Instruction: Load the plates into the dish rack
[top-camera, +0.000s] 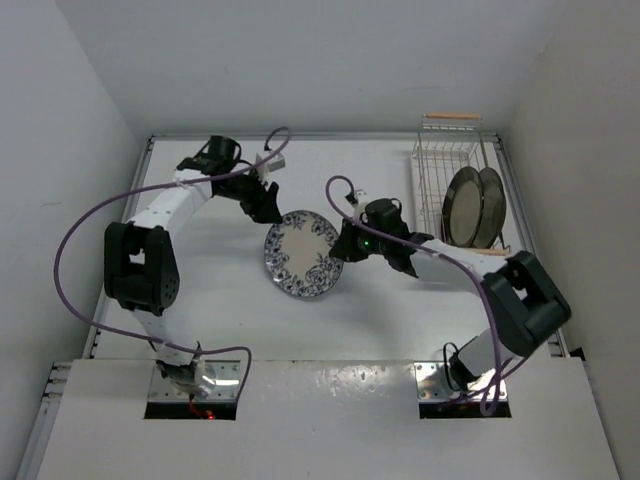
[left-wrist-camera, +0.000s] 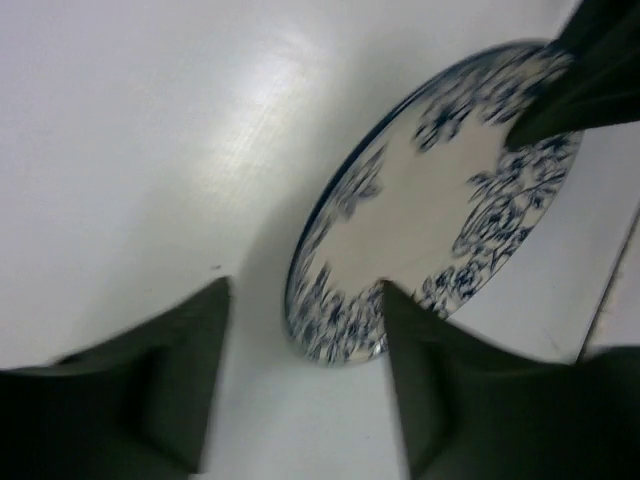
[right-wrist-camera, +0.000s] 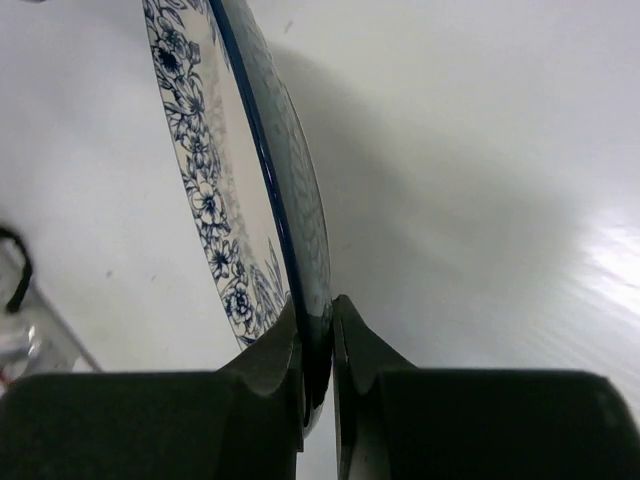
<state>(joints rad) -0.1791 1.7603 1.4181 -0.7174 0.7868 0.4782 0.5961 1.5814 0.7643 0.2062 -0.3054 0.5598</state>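
Observation:
The white plate with the blue floral pattern (top-camera: 303, 253) is tilted up on the table's middle. My right gripper (top-camera: 347, 244) is shut on its right rim; in the right wrist view the rim (right-wrist-camera: 262, 160) runs straight down between the pressed fingers of the right gripper (right-wrist-camera: 318, 312). My left gripper (top-camera: 268, 207) hangs just off the plate's upper left edge, open. In the left wrist view the plate (left-wrist-camera: 440, 200) lies just beyond the spread tips of the left gripper (left-wrist-camera: 305, 292), untouched. Two dark-rimmed plates (top-camera: 475, 207) stand upright in the white wire dish rack (top-camera: 440, 160) at the back right.
The rack has a wooden handle bar (top-camera: 452, 117) at its far end and sits close to the right wall. White walls enclose the table on the left, back and right. Purple cables loop off both arms above the table.

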